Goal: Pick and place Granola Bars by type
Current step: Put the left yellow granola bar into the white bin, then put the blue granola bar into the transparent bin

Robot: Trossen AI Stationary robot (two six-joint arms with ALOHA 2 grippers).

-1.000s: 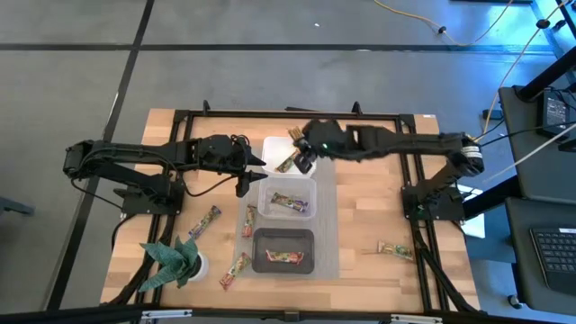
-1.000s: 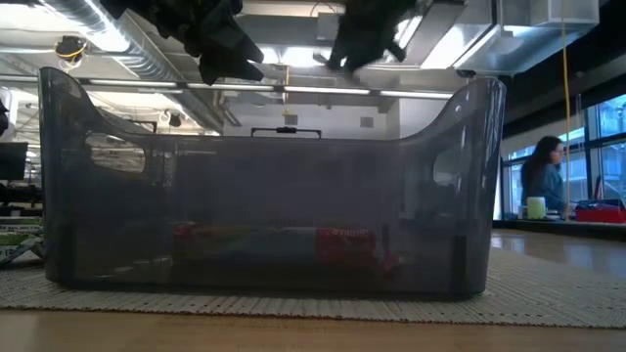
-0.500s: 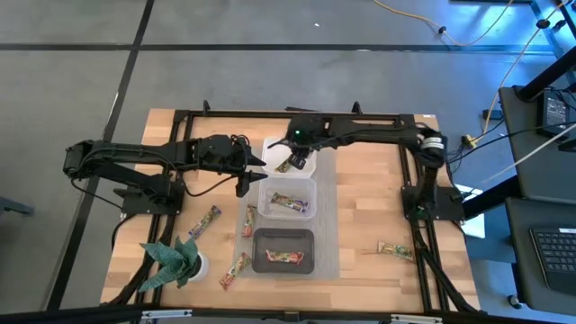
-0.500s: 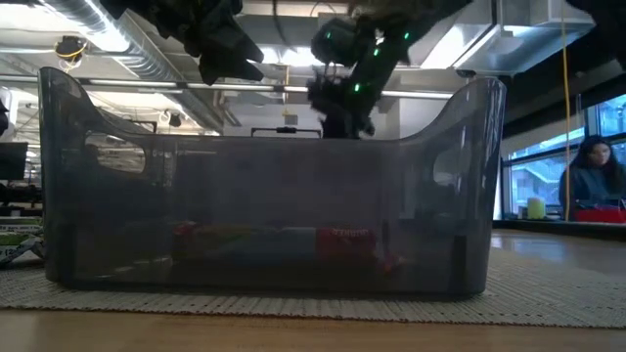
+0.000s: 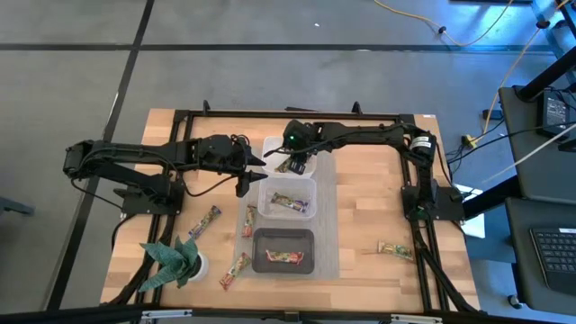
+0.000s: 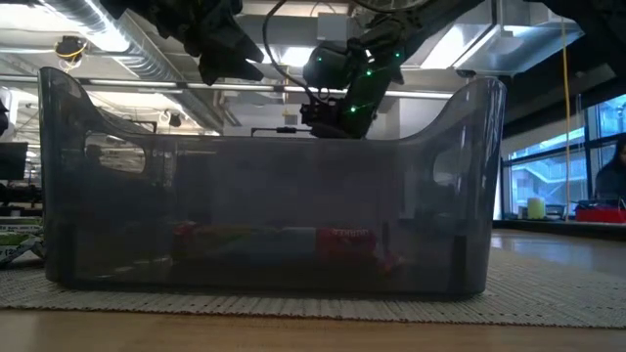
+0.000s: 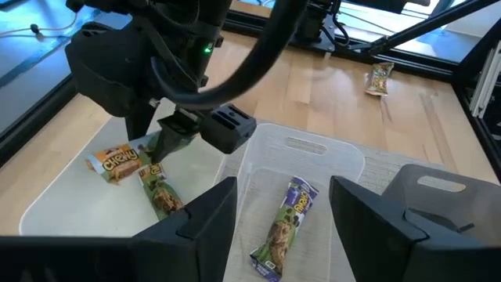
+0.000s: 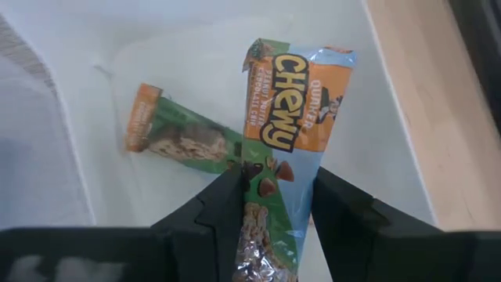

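My right gripper (image 5: 293, 165) reaches down into the white tub (image 5: 274, 144) and is shut on a green-and-orange granola bar (image 8: 291, 102). A second bar of that kind (image 8: 184, 139) lies flat on the tub's floor beside it. My left gripper (image 7: 278, 227) waits open above the near-left corner of the white tub, facing the clear tub (image 7: 344, 168), which holds a purple-blue bar (image 7: 283, 223). The black tub (image 5: 283, 250) holds a red-orange bar (image 5: 283, 258). In the low view the black tub (image 6: 264, 186) fills the front, with my right gripper (image 6: 337, 108) behind it. My right gripper pinches one end of the green-and-orange bar (image 8: 264, 205) between its two fingers, which slant down from the table's right side and lie along the bar. The bar slopes away below the fingers. Its orange free end (image 7: 117, 162) is low in the white tub; whether it touches the floor I cannot tell.
Loose bars lie on the table: two at the near left (image 5: 204, 222) (image 5: 236, 270), one on the mat's left edge (image 5: 249, 220), one at the near right (image 5: 396, 250). A green toy plant (image 5: 175, 261) stands at the near-left corner. Black frame rails run around the table.
My right gripper, still shut on the bar, has come down and toward the table's far-left, from above the white tub's right side into the tub. It has tipped steeper and rolled. The bar's free end now hangs close to the tub's floor.
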